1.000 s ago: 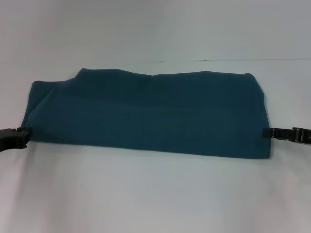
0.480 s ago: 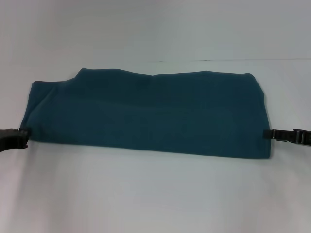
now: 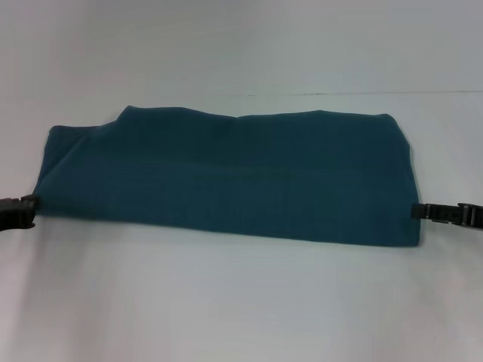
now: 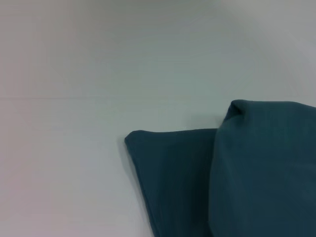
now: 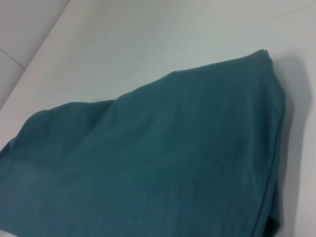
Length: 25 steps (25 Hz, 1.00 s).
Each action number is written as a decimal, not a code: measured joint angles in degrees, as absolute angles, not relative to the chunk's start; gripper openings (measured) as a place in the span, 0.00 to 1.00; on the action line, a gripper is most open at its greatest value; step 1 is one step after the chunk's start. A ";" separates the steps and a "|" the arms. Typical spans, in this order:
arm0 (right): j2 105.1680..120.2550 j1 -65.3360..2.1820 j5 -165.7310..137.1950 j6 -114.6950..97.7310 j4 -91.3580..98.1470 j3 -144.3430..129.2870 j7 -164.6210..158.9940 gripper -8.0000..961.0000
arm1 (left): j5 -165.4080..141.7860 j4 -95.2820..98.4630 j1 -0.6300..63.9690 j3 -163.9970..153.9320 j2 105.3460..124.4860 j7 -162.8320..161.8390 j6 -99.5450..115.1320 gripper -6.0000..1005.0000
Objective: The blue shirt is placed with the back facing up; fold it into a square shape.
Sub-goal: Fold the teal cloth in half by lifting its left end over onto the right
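Your left end effector [image 3: 27, 210] and right end effector [image 3: 419, 212] touch the blue shirt's [image 3: 226, 177] ends, grip unclear; uneven lifting could skew its fold.

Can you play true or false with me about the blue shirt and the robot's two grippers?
1. The blue shirt is folded into a long wide band on the white table. True.
2. The shirt has a big picture printed on it. False: it is plain, with no print showing.
3. The left gripper is at the shirt's left end and the right gripper at its right end. True.
4. Both grippers hang high above the middle of the shirt. False: they sit low at the two ends, near the front edge.
5. The shirt is already a neat square. False: it is much wider than it is deep.
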<state>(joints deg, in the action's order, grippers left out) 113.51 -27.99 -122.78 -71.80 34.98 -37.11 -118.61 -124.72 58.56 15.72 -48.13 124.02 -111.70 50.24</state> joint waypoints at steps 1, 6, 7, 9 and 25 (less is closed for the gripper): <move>113.49 -27.97 -122.78 -71.80 34.98 -37.11 -118.67 0.71 | -124.72 58.68 15.70 -48.10 124.00 -111.68 50.50 0.01; 113.47 -27.89 -123.31 -71.77 34.89 -37.06 -118.71 0.71 | -124.95 58.86 15.65 -48.07 123.99 -111.56 51.60 0.01; 113.49 -27.93 -123.61 -71.71 34.84 -37.04 -118.71 0.71 | -125.11 58.88 15.65 -48.07 124.00 -111.55 51.68 0.01; 113.55 -28.10 -123.95 -71.55 34.53 -37.03 -118.72 0.71 | -125.57 58.89 15.66 -48.08 124.01 -111.54 51.85 0.01; 115.28 -30.03 -124.19 -68.25 32.29 -37.18 -118.14 0.66 | -126.21 58.89 16.19 -48.67 124.02 -111.53 52.47 0.01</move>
